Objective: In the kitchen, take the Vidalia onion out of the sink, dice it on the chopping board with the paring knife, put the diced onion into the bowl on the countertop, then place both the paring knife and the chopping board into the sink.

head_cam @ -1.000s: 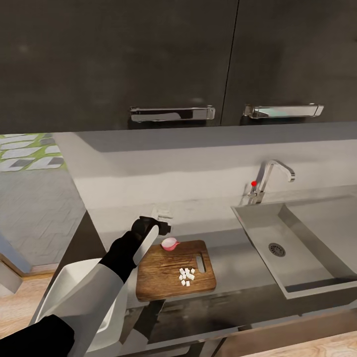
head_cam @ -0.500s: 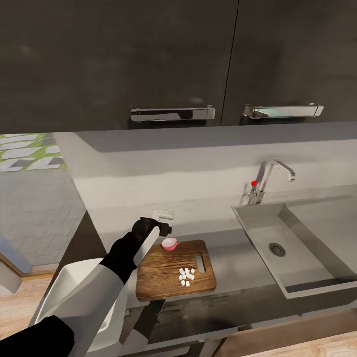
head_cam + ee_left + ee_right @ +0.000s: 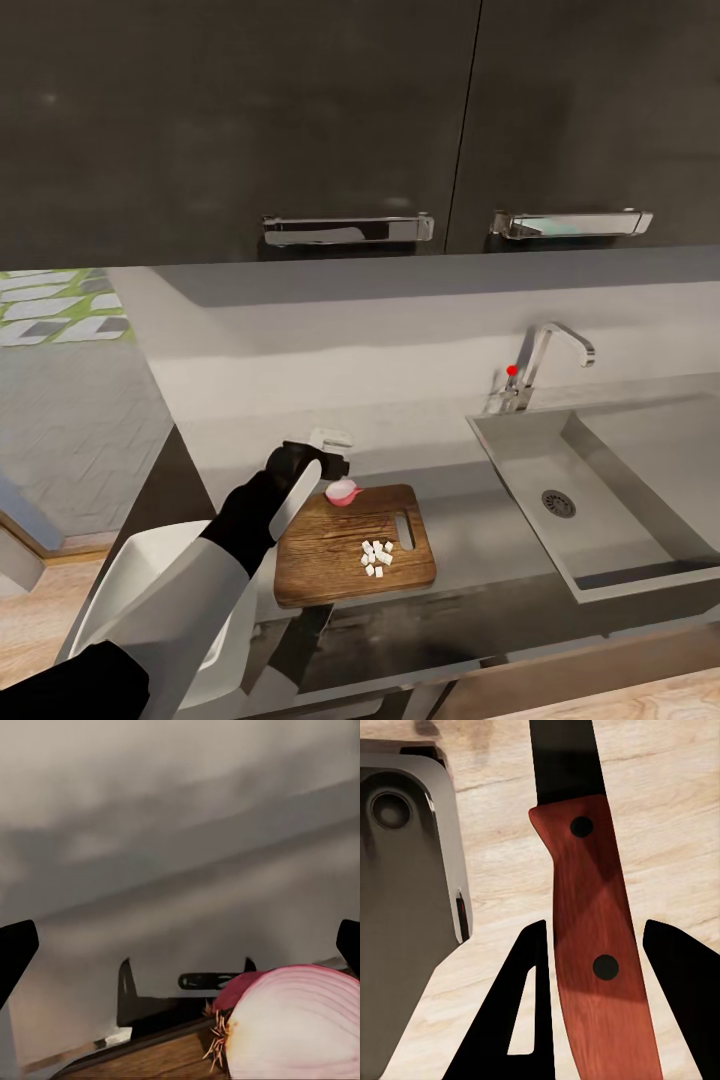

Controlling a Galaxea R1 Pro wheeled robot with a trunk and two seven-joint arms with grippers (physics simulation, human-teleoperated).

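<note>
The chopping board [image 3: 330, 560] lies on the countertop [image 3: 470, 520], left of the sink [image 3: 640, 470]. A pinkish piece of the Vidalia onion [image 3: 342, 490] rests at the board's back edge, and it looms close in the left wrist view [image 3: 300, 1024]. The diced onion [image 3: 377, 557] lies in a small heap near the handle hole. My left gripper [image 3: 332, 450] [image 3: 180, 949] hovers open just behind and left of the onion piece. My right gripper [image 3: 600, 1020] is shut on the paring knife [image 3: 589, 945], over wooden floor. The bowl is out of view.
A chrome tap [image 3: 550, 355] with a red knob stands behind the sink. Dark wall cabinets with metal handles [image 3: 347, 228] hang above the counter. The counter ends just left of the board. Part of my grey base [image 3: 405, 870] sits beside the knife.
My left gripper has crept slightly right, closer to the onion piece. Board, cubes and onion piece have stayed put.
</note>
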